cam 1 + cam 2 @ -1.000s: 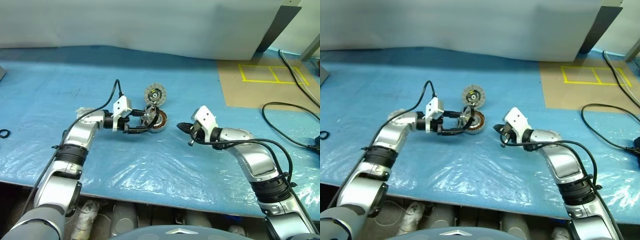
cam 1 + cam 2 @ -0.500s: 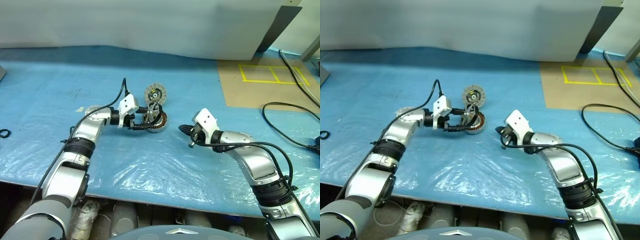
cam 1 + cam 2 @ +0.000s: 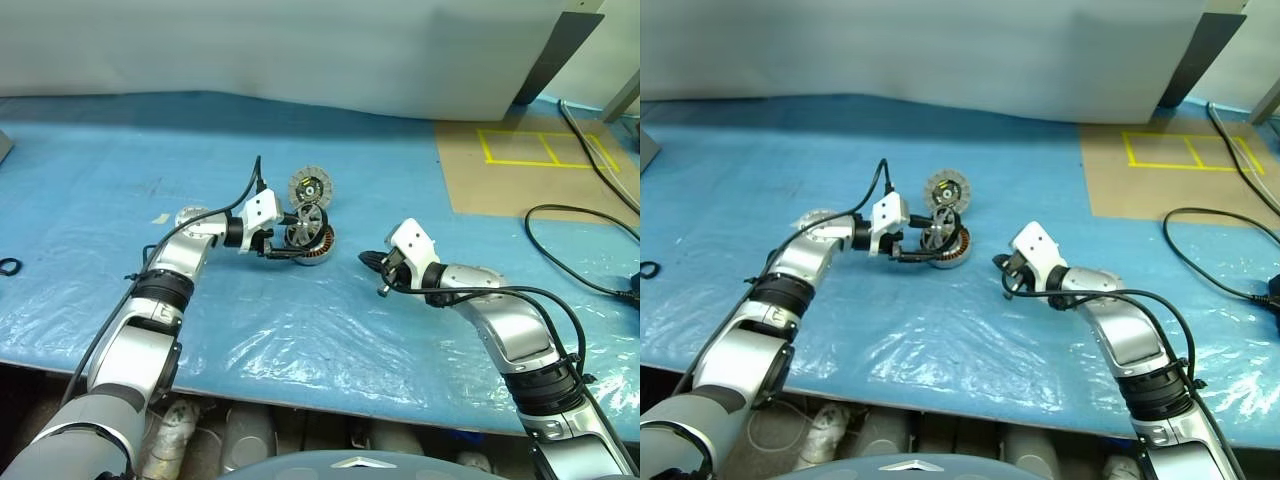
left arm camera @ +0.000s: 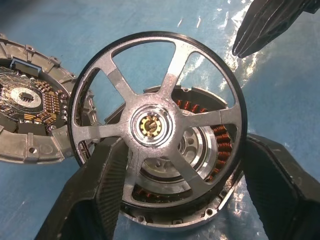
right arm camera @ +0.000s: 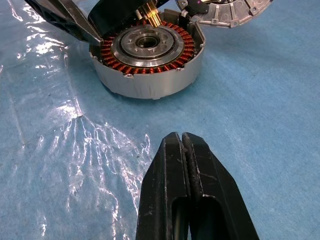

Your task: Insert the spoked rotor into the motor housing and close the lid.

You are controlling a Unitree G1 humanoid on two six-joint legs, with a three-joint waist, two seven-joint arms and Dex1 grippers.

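Here, on a wrinkled, glossy blue plastic sheet (image 3: 300, 340) over the table, sits the motor housing (image 5: 147, 65): a shallow round cup of matte gray metal, walls smooth, with a ring of copper-orange windings around a bright silvery centre and a small bearing hole.

The spoked rotor (image 4: 157, 125) stands on edge over the housing's rim, tilted, not seated. Thin dark outer rim; six flat silvery spokes with a brushed, scuffed finish; round polished hub with a small brass-coloured core. Copper windings show through the gaps between the spokes.

The left gripper (image 3: 285, 237) has its jaws spread wide on either side of the rotor, clamped across its rim. Its fingers (image 4: 102, 195) are black with finely ribbed pads, one pressing the rim at each side.

The lid (image 3: 310, 187) rests tilted just beyond the housing, inner face showing: cast gray rim with small screw lugs, dark centre with a radial pattern of small gold-coloured bits and a pale middle ring. Its edge meets the housing's rim.

The right gripper (image 3: 381, 275) hovers above the sheet, near the housing but apart from it, jaws pressed together, holding nothing. Its fingers (image 5: 172, 190) are smooth black with a ribbed inner seam.
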